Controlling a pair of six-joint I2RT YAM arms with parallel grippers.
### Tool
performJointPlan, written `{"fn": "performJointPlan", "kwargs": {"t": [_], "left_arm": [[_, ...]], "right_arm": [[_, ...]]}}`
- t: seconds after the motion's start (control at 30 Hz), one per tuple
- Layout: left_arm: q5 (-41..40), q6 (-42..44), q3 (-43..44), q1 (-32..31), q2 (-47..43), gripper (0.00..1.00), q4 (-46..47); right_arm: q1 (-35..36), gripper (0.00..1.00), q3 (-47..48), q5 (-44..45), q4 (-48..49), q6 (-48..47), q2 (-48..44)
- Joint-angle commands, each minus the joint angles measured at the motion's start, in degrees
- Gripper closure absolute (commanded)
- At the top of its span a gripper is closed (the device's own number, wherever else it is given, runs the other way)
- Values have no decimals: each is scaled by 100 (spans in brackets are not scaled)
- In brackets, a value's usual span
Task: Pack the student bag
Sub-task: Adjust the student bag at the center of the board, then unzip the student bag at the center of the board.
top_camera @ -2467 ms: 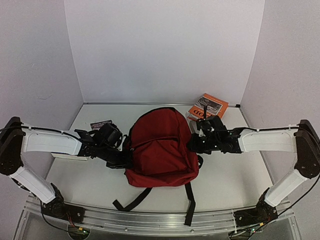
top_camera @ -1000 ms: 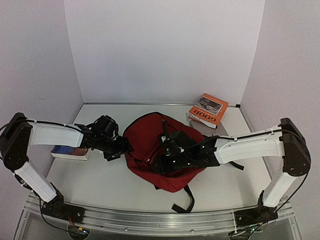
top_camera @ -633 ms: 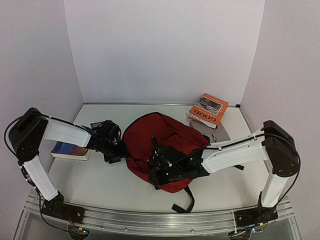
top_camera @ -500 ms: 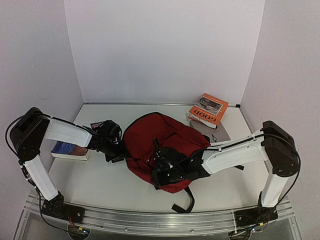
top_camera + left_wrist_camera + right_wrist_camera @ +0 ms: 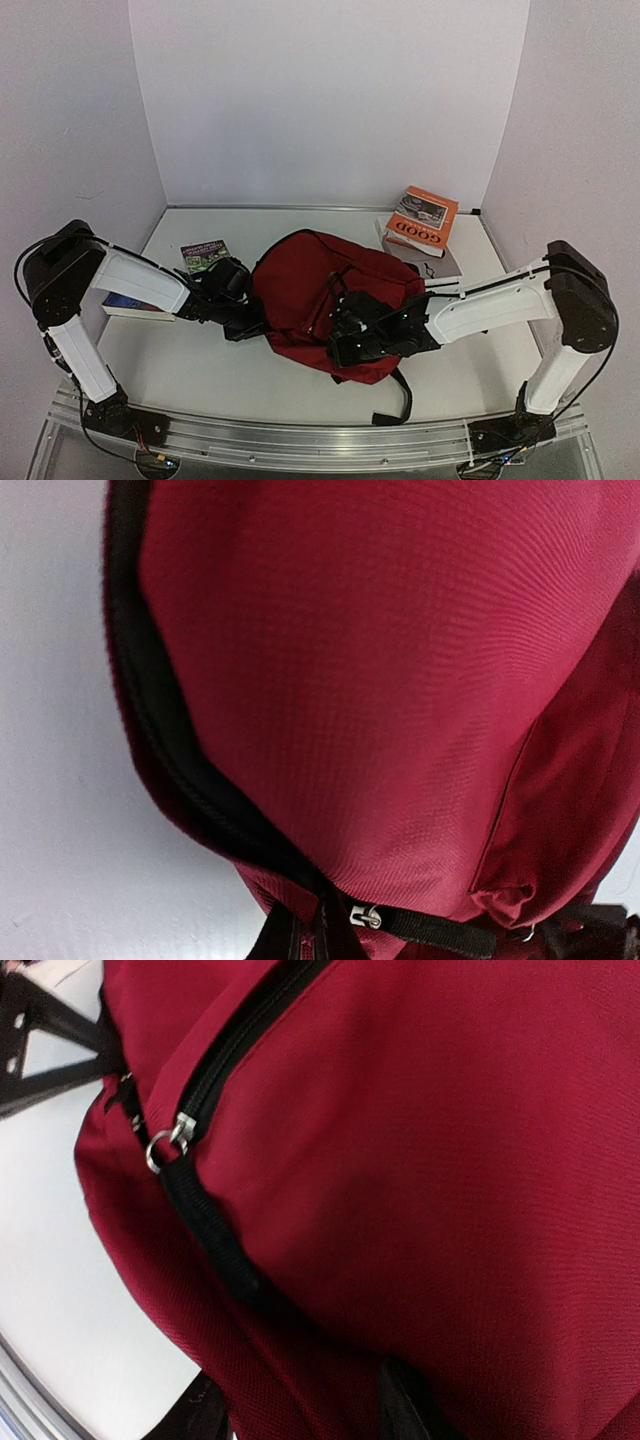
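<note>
The student bag (image 5: 325, 290), dark red with black straps, lies in the middle of the table. My left gripper (image 5: 250, 325) is at its left edge. In the left wrist view the left gripper (image 5: 310, 932) is shut, pinching the student bag (image 5: 380, 680) at its black zipper seam beside a silver zipper pull (image 5: 365, 916). My right gripper (image 5: 345, 345) is pressed onto the bag's near front. In the right wrist view the right gripper (image 5: 305, 1400) has a bulge of the student bag (image 5: 420, 1160) filling the space between its fingers (image 5: 410, 1400). Another zipper pull (image 5: 165, 1145) shows at upper left.
An orange book (image 5: 420, 220) lies on a grey book (image 5: 435, 262) at the back right. A green-covered book (image 5: 205, 255) lies back left. A blue book (image 5: 122, 305) is partly under the left arm. The bag's black straps (image 5: 400, 395) trail toward the near edge.
The left gripper has closed on the bag's left edge. The right gripper narrowed on the fabric and moved right, and the bag shifted right with it. The green book is now uncovered.
</note>
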Motion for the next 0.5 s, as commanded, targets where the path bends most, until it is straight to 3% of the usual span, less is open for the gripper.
{"fn": "performJointPlan", "kwargs": {"t": [0.0,0.3,0.47], "left_arm": [[-329,-25,67,-379,-398,91,-794],[-2226,1037,724,-983,-1172,57,-2298],[-2570,1947,1046,-1573,-1174,44,-2159]], "right_arm": [[-302,52,-123,517,-146,14,-548],[-388,44,-170,613,-154,26,-1293],[-401,41,-216,610,-156,44,-1417]]}}
